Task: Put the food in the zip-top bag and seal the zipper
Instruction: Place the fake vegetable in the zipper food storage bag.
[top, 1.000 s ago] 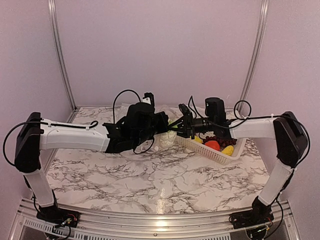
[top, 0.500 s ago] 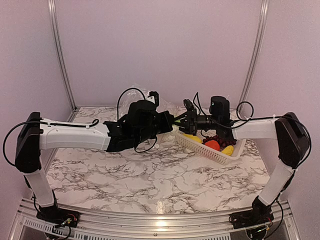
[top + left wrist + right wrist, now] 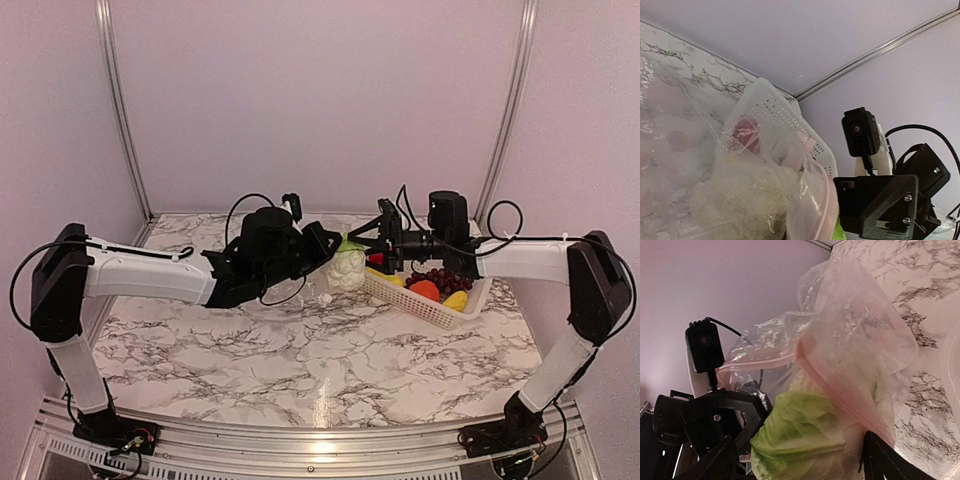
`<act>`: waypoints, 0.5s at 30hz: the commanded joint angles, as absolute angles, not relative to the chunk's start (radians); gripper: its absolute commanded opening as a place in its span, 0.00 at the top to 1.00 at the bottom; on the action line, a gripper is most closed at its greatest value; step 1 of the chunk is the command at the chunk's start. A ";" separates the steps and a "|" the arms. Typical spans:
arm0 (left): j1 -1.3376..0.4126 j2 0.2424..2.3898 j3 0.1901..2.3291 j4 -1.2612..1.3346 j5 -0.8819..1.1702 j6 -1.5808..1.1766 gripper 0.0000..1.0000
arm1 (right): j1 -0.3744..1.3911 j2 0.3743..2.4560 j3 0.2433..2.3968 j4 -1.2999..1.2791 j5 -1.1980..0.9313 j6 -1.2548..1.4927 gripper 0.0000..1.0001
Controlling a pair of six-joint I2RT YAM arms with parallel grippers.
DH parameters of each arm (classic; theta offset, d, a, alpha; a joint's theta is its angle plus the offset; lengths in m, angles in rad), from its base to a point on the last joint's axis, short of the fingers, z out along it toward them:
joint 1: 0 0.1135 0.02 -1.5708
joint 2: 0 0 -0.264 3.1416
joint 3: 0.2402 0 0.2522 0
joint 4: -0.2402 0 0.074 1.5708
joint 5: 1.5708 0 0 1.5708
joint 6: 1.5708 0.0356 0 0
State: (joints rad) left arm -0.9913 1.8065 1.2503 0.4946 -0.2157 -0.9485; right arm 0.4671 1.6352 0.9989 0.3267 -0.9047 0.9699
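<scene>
Under everything is the marbled desk (image 3: 300,370), and on it sits the white basket (image 3: 432,312).

Just left of the basket, the clear bag (image 3: 860,335) is held up off the desk. It is crinkly, and its mouth gapes toward the basket. The pink zipper (image 3: 836,386) runs along that mouth, and its two sides are apart.

The left end effector (image 3: 326,247) is on the side of the bag away from the basket. It is pinched tight on the bag and holds it up.

The right end effector (image 3: 372,245) hangs over the left end of the basket, right at the bag's mouth. Its fingers (image 3: 720,462) are spread wide, one on each side of the cauliflower (image 3: 348,268). I cannot tell if they touch it.

The cauliflower sits in the bag's mouth, with plastic around its white part. Its green leaves point up.

Inside the basket lie the red pepper (image 3: 425,290), a yellow piece (image 3: 457,299) just right of it, and the dark grapes (image 3: 438,276) behind them.
</scene>
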 commanded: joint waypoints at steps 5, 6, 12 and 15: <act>-0.931 1.901 1.146 0.625 -0.059 -1.120 1.00 | 0.482 1.573 1.100 0.227 -0.850 0.805 0.19; -0.927 1.909 1.144 0.634 -0.054 -1.132 1.00 | 0.479 1.581 1.106 0.225 -0.858 0.799 0.19; -0.900 1.927 1.119 0.693 -0.020 -1.179 1.00 | 0.446 1.539 1.132 0.104 -0.822 0.660 0.20; -0.893 1.923 1.116 0.700 -0.007 -1.182 1.00 | 0.430 1.498 1.129 -0.017 -0.722 0.533 0.26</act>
